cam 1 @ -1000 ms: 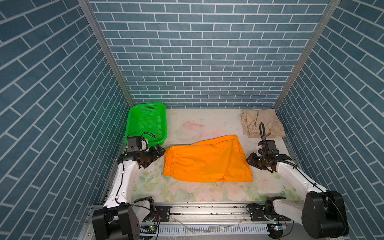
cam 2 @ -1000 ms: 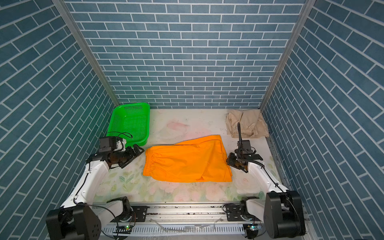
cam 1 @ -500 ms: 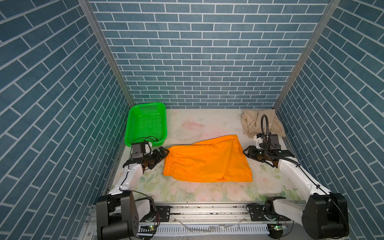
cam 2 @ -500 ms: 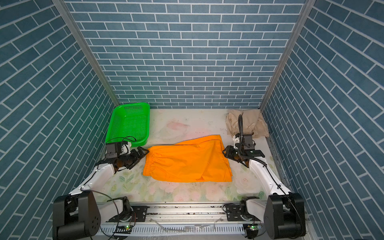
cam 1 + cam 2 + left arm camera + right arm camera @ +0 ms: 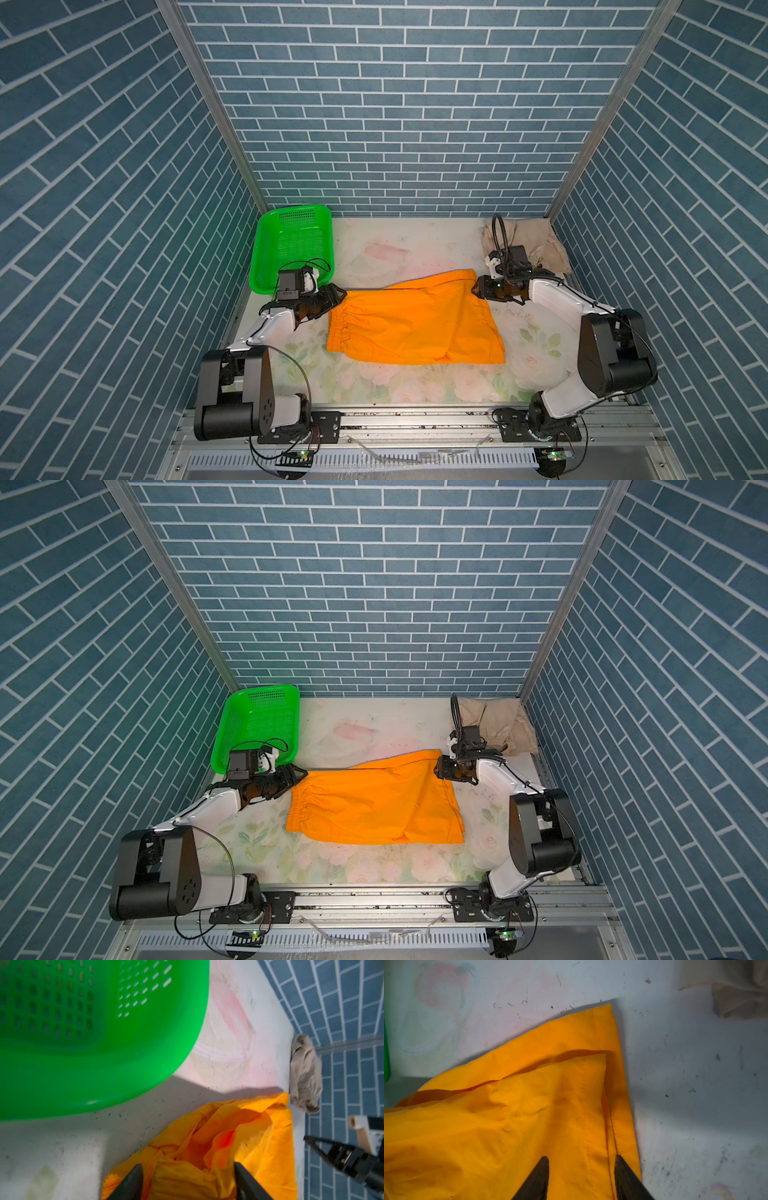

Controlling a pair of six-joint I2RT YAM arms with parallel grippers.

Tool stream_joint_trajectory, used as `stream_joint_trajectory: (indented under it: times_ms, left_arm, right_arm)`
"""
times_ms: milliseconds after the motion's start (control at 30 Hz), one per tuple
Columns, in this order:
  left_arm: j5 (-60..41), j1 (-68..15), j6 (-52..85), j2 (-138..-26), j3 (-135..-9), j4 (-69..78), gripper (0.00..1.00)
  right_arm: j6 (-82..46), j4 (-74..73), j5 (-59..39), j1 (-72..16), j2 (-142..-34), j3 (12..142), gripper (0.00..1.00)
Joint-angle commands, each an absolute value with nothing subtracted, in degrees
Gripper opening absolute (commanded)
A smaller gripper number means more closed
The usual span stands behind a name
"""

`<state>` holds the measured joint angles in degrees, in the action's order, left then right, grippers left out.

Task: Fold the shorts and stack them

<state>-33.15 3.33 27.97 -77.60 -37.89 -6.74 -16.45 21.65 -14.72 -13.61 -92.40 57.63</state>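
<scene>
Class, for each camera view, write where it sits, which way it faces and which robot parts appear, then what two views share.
Both top views: high at the front, looking down on the table, with both arms, the left gripper and right gripper at the orange shorts.
Left wrist: low by the green basket, facing across toward the beige shorts; its fingers show.
Right wrist: above the orange hem, facing down; its fingers show.
Shared: both wrist views show the orange shorts.
</scene>
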Motion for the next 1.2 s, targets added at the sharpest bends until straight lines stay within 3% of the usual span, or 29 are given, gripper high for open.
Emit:
stream_joint_trajectory:
  times_ms: [0, 167, 267, 467, 733, 900, 1000, 1067, 1100, 1133, 1167]
  left_arm:
    - [-31.1, 3.2, 25.6, -77.2, -39.5, -10.3, 0.56]
    - [-29.3, 3.2, 24.5, -76.9, -39.8, -14.0, 0.42]
    - [-28.9, 3.2, 24.1, -77.1, -41.6, -16.4, 0.35]
    - [-25.5, 3.1, 23.1, -77.1, -46.2, -25.5, 0.28]
    - [-14.7, 0.4, 19.0, -79.5, -58.2, -45.3, 0.25]
    - [-12.2, -1.3, 18.8, -79.5, -59.9, -46.9, 0.25]
    - [-11.5, -1.3, 19.1, -80.6, -59.1, -45.8, 0.26]
    - [-9.7, -1.3, 19.2, -82.0, -58.8, -45.5, 0.45]
    - [-9.5, -1.3, 19.3, -82.3, -58.3, -44.7, 0.46]
    - [-9.6, -1.3, 19.6, -82.6, -57.8, -43.8, 0.5]
    - [-9.8, -1.3, 19.9, -82.8, -57.7, -43.2, 0.58]
  right_arm:
    - [-12.0, 22.5, -10.6, -14.4, -96.1, 60.0, 0.53]
    - [-10.3, 22.1, -9.9, -15.2, -101.1, 62.5, 0.51]
    - [-10.4, 20.3, -10.3, -15.8, -102.6, 63.6, 0.43]
    - [-10.3, 20.1, -9.3, -15.9, -105.2, 66.1, 0.0]
    - [-8.8, 22.5, -1.9, -17.1, -99.6, 66.4, 0.0]
    - [-5.1, 25.4, 4.6, -20.1, -96.9, 68.6, 0.0]
    - [-4.5, 25.5, 3.2, -20.1, -98.5, 69.9, 0.0]
    - [-4.8, 29.0, 1.2, -20.0, -99.5, 71.8, 0.0]
    - [-5.5, 30.6, 0.7, -19.8, -98.9, 71.9, 0.12]
    - [-6.7, 32.5, 0.4, -19.5, -97.5, 71.6, 0.3]
    - [-8.0, 34.3, -0.8, -19.0, -96.1, 71.0, 0.4]
